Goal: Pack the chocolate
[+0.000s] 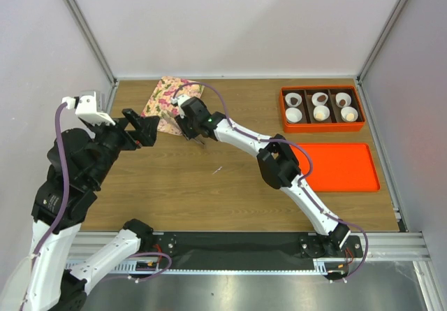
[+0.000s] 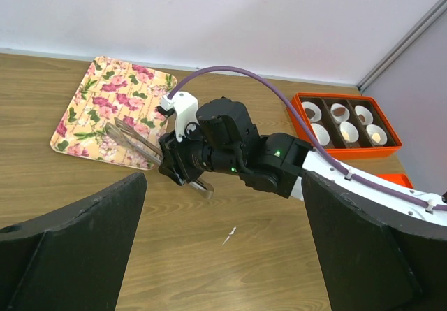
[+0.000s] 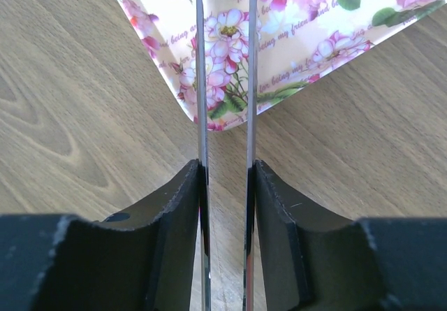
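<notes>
Across the wooden table [image 1: 209,199] two arms reach from the near edge. The right arm stretches far over to the left, and the left arm is folded up at its own side.

A flat orange tray [image 1: 342,168] lies on the right half of the table. A floral tray [image 1: 164,98] sits at the back, left of centre. An orange box [image 1: 321,126] with two dividers stands at the back right, just behind the flat orange tray and well apart from the floral one.

The left gripper [image 1: 148,129] hovers near the front corner of the floral tray, its jaws spread wide with nothing between them. The right gripper [image 3: 225,171] is clamped on a pair of thin metal tongs [image 3: 201,80]. Each finger presses on one blade, and the blades run parallel with a narrow gap between them. They pass over the corner of the floral tray, and their tips leave the top of the wrist view, so I cannot tell what they touch.

Six white paper cups [image 1: 294,115] fill the box in two rows. The chocolate [image 1: 320,98] shows as dark brown lumps in back-row cups. Two front cups hold something paler.

A tiny pale scrap [image 1: 218,170] lies on the bare wood near the middle
</notes>
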`<state>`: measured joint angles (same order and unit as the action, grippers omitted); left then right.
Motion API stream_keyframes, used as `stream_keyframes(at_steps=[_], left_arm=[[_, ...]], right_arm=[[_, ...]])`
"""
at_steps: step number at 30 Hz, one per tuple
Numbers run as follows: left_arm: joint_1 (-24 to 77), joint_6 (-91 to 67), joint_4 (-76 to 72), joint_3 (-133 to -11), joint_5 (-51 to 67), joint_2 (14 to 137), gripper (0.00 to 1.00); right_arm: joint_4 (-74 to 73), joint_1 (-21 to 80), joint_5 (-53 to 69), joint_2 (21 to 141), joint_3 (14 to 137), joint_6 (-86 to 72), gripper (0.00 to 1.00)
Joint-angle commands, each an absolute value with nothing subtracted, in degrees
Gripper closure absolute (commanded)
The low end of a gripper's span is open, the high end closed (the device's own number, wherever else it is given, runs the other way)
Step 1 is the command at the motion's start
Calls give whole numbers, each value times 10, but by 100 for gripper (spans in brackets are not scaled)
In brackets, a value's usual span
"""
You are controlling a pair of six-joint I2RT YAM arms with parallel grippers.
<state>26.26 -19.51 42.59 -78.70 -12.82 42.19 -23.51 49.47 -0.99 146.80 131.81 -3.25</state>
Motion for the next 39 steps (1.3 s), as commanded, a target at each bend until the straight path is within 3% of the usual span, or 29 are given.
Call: stream_keyframes(at_steps=[1,18,30,39], left_arm=[[258,-204,416,-787,-109,435,0],[258,-213,422,-794,-102,483,0],[258,-224,372,-730,-44,507,0],[258,-229,328,-693,-11,541,1]], right_arm=[[-222,494,-11,1420,1340,-38,63],[-257,460,-19,1236,1238,-57,66],[-307,281,-85,921,863,-72,67],[-405,131,-90,791,771,-118,66]])
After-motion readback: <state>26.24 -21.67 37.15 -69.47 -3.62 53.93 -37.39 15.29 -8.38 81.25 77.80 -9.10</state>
